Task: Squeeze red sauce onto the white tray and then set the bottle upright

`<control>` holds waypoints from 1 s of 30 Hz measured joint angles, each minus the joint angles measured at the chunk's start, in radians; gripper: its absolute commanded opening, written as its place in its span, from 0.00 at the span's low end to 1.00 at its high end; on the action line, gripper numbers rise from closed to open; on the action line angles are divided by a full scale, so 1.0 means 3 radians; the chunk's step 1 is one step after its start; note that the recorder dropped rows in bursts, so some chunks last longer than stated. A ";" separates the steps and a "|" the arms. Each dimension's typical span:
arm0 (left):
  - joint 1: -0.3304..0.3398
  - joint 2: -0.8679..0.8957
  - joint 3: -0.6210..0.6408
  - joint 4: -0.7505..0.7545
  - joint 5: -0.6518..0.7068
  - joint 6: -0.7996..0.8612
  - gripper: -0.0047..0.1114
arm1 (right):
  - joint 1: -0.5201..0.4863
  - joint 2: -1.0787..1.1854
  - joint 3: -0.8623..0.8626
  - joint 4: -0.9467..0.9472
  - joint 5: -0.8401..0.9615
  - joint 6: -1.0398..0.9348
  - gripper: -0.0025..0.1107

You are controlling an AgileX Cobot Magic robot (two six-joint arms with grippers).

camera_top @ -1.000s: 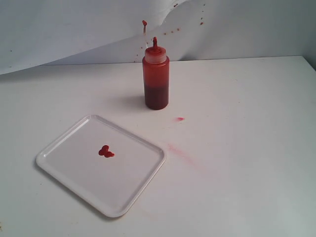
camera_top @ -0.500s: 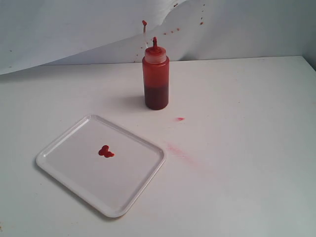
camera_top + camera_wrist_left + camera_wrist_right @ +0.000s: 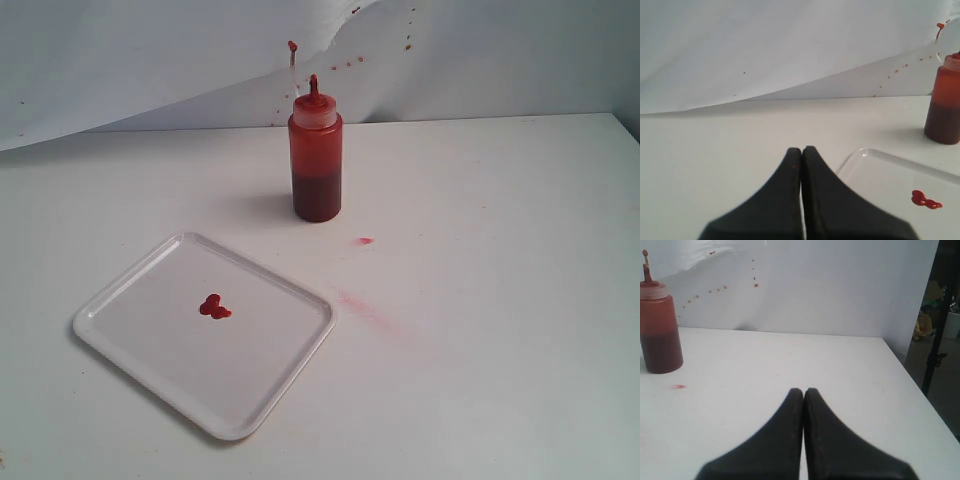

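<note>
The bottle (image 3: 317, 155) stands upright at the back of the white table, red nozzle up, dark sauce filling its lower part; it also shows as the bottle (image 3: 943, 102) and the bottle (image 3: 658, 327) in the wrist views. The white tray (image 3: 140, 285) lies flat in front and to the left of it, with a small blob of red sauce (image 3: 213, 307) near its middle. Neither gripper appears in the exterior view. My left gripper (image 3: 801, 150) is shut and empty, near the white tray (image 3: 880, 172). My right gripper (image 3: 803, 391) is shut and empty, well away from the bottle.
Faint pink-red smears (image 3: 365, 310) and a small red spot (image 3: 365, 241) mark the table right of the tray. A white backdrop sheet (image 3: 150, 60) with red specks hangs behind. The table's right edge (image 3: 920, 395) drops off beside my right gripper.
</note>
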 measured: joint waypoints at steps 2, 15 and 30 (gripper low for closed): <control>0.0000 0.0000 0.0000 0.0000 0.0015 0.0000 0.04 | 0.0000 0.0000 0.0000 0.0000 0.0000 0.0000 0.02; 0.0000 0.0000 0.0000 0.0098 0.0022 -0.0058 0.04 | 0.0000 0.0000 0.0000 0.0003 0.0000 0.0007 0.02; 0.0000 0.0000 0.0000 0.0310 0.0022 -0.0058 0.04 | 0.0000 0.0000 0.0000 0.0003 0.0000 0.0013 0.02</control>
